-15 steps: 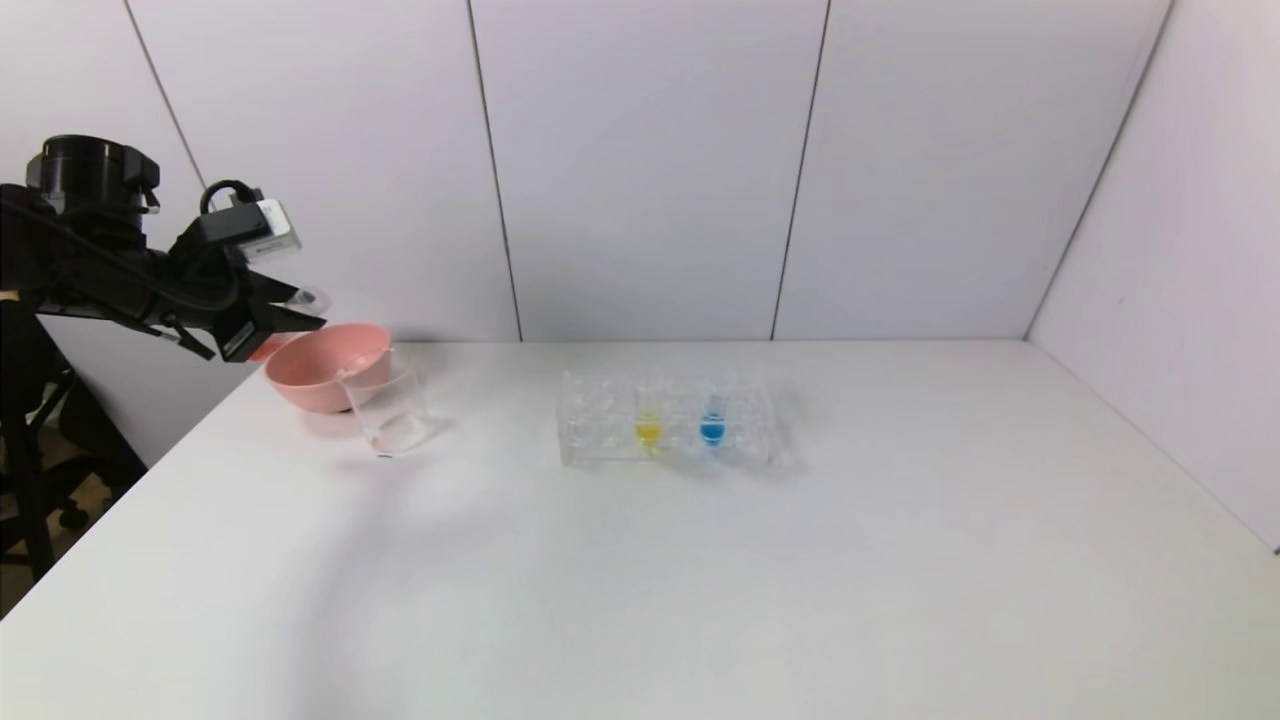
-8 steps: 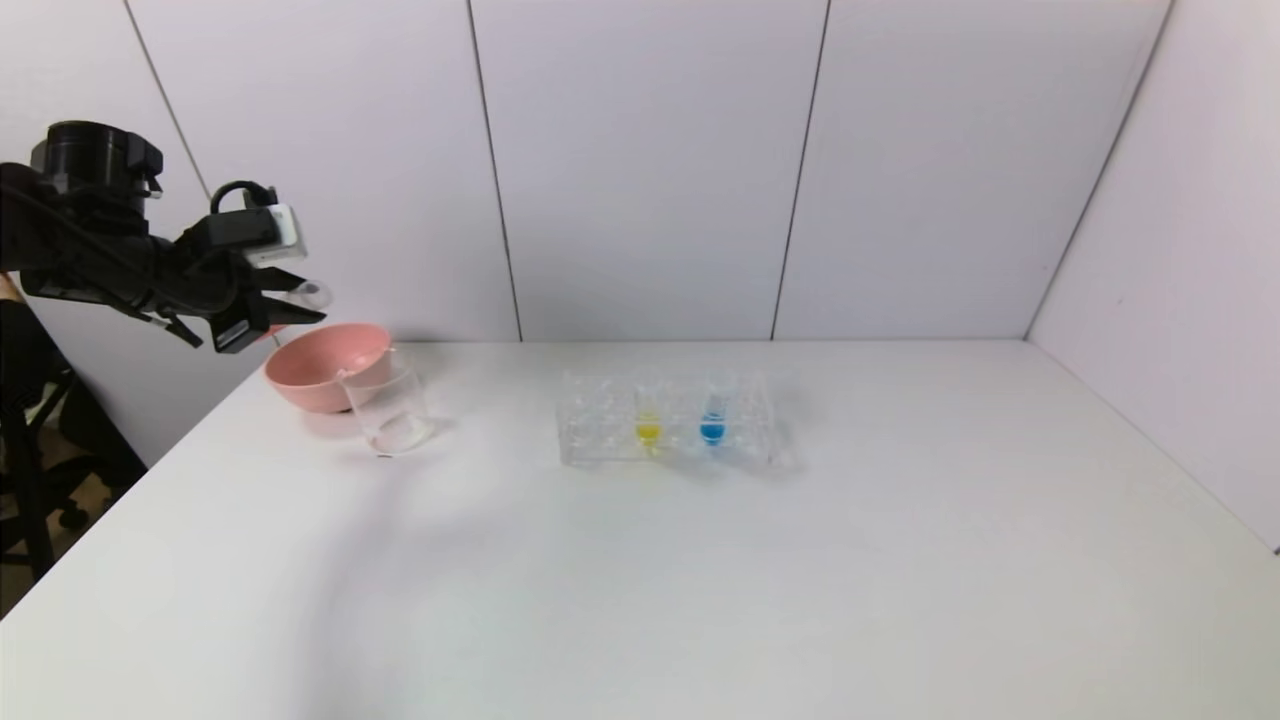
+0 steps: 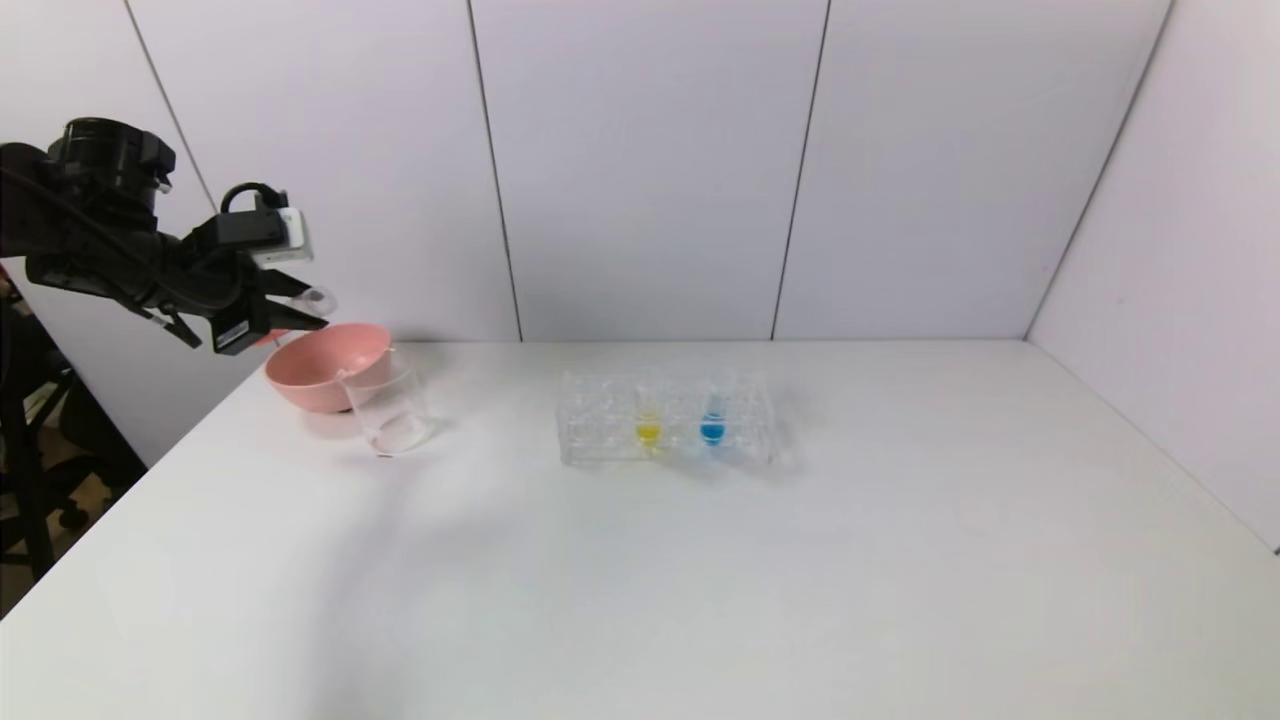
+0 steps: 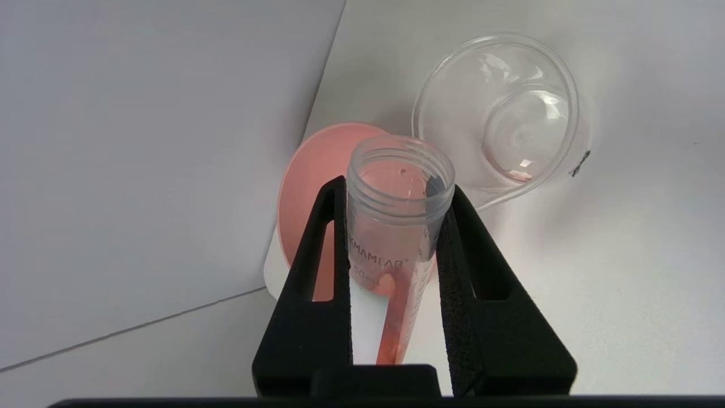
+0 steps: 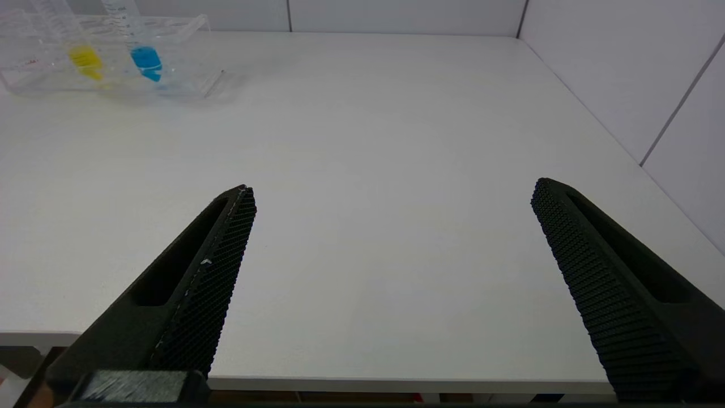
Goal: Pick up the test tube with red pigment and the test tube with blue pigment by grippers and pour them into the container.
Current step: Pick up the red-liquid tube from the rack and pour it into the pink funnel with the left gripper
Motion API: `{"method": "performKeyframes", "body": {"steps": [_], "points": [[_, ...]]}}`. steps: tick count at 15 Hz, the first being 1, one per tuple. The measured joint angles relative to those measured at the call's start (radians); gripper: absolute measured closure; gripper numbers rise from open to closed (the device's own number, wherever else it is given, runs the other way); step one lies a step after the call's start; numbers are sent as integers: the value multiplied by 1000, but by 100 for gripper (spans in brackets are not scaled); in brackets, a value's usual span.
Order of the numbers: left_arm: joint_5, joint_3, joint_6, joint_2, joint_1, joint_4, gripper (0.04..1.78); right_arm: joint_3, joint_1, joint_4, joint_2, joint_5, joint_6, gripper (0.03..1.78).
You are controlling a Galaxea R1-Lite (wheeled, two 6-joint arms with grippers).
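- At the upper left of the head view, I had the left gripper raised over the pink bowl, its jaws clamped on the test tube with red pigment, which lay tilted with its open mouth toward the container.
- My worry was aim: in the left wrist view the tube's mouth sat over the pink bowl's rim, just beside the container rather than over it, so I judged that a pour from there could land in the bowl or on the table.
- A red streak ran along the tube's inner wall; I judged some pigment might cling there.
- The container looked light and stood touching the bowl; a low pass could knock it.
- I saw the test tube with blue pigment standing in the clear rack at mid-frame, next to a yellow-tipped tube.
- The right gripper waited low at the table's near edge, jaws spread wide, well apart from the rack.
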Motion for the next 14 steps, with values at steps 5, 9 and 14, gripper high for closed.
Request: {"method": "performKeyframes", "body": {"steps": [5,9,14], "points": [[6,-71,46,29,-1,78,136,0,0,0,0,0,1,4],[23,-77,45,35,-3,79,136,0,0,0,0,0,1,4],[50,-86,44,44,-18,79,136,0,0,0,0,0,0,4]]}}
